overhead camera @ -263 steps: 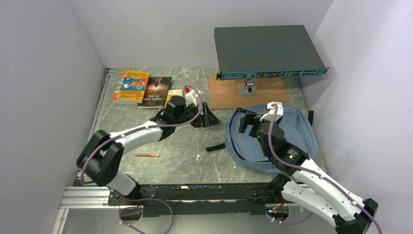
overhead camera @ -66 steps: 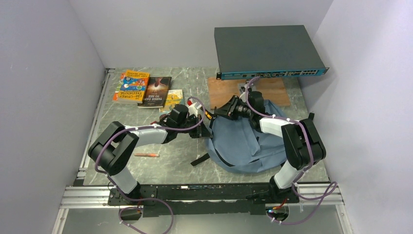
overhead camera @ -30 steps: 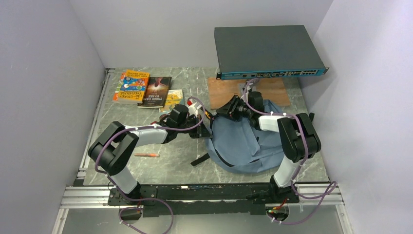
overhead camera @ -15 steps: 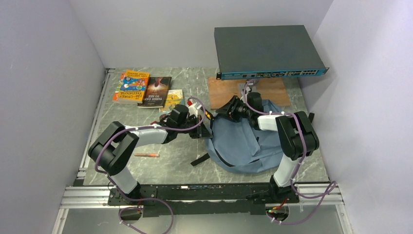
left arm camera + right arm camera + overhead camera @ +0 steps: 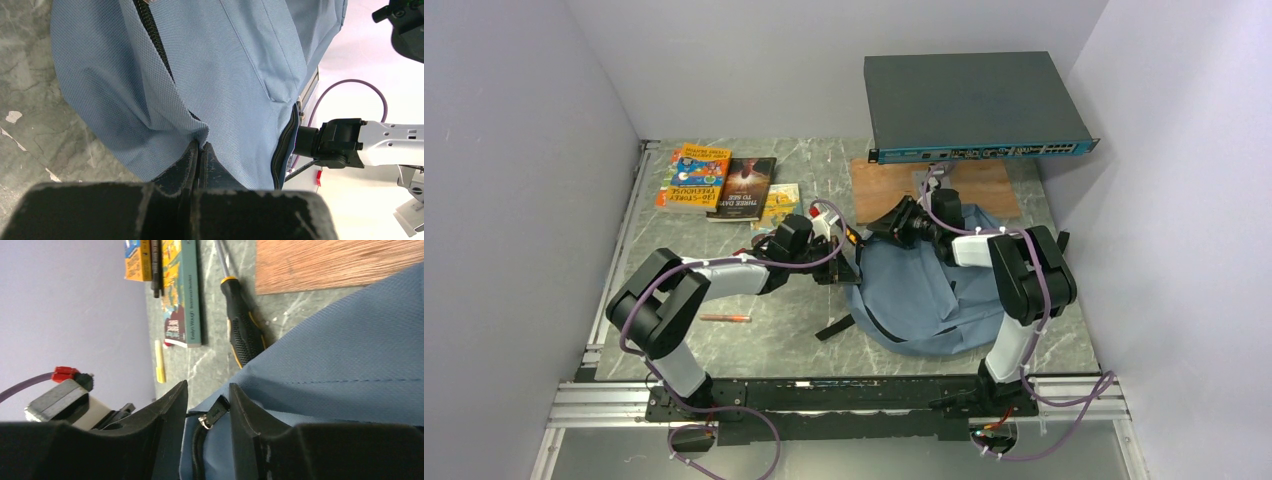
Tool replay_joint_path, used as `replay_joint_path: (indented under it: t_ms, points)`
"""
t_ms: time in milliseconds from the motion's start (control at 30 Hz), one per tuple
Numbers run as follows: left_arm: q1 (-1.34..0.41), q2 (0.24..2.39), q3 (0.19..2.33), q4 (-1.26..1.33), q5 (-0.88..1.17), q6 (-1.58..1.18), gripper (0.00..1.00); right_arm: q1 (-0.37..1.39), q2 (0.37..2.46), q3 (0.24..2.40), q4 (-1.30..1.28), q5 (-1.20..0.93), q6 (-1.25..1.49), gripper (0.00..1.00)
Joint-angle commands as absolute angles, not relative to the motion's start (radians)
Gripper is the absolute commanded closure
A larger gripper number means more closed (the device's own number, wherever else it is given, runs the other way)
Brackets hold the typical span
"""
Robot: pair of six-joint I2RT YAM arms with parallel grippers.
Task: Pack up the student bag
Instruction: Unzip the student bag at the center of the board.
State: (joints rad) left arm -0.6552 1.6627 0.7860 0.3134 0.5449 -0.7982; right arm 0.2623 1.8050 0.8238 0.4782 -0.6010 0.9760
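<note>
**Right gripper (image 5: 207, 390) straddles zipper pull (image 5: 212, 415) as left gripper (image 5: 199, 148) pins backpack (image 5: 929, 300)**

The right gripper, jaws narrowly apart, has the metal zipper pull between its fingers at the far left corner of the blue-grey backpack, which lies right of centre on the marble table (image 5: 764, 335). The left gripper, clamped on a fold of the backpack's left rim, anchors the zipper track (image 5: 152, 35) running nearward

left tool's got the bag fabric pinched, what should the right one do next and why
Probably close the right tool on the zipper pull. The pull sits in the gap between its open fingers, unclamped, while the left tool is shut on a fold of the student bag, bracing it. The books lie outside the bag.
</note>
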Motion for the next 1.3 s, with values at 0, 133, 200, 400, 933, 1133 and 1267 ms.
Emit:
replay_joint_path:
  t_ms: [0,133,200,400,933,1133,1267]
  points:
    - [-0.666,1.674,0.815,0.302,0.566,-0.781,1.0,0.261,1.828,0.785,0.729,-0.686,1.131,0.65]
    - [-0.666,1.681,0.825,0.294,0.57,-0.778,1.0,0.259,1.854,0.762,0.822,-0.701,1.2,0.76]
    - [-0.666,1.682,0.824,0.302,0.575,-0.782,1.0,0.259,1.87,0.765,0.832,-0.707,1.205,0.84]
    - [-0.659,1.661,0.82,0.289,0.577,-0.765,0.99,0.259,1.866,0.767,0.932,-0.774,1.208,1.0]
    - [-0.479,1.697,0.913,0.378,0.637,-0.909,0.24,0.259,1.737,0.764,0.837,-0.877,1.062,1.0]
    - [-0.476,1.874,1.075,0.371,0.683,-0.986,0.29,0.259,1.706,0.761,0.81,-0.873,1.029,1.0]
    - [-0.478,1.982,1.138,0.445,0.727,-1.041,0.28,0.259,1.689,0.762,0.795,-0.871,1.009,1.0]
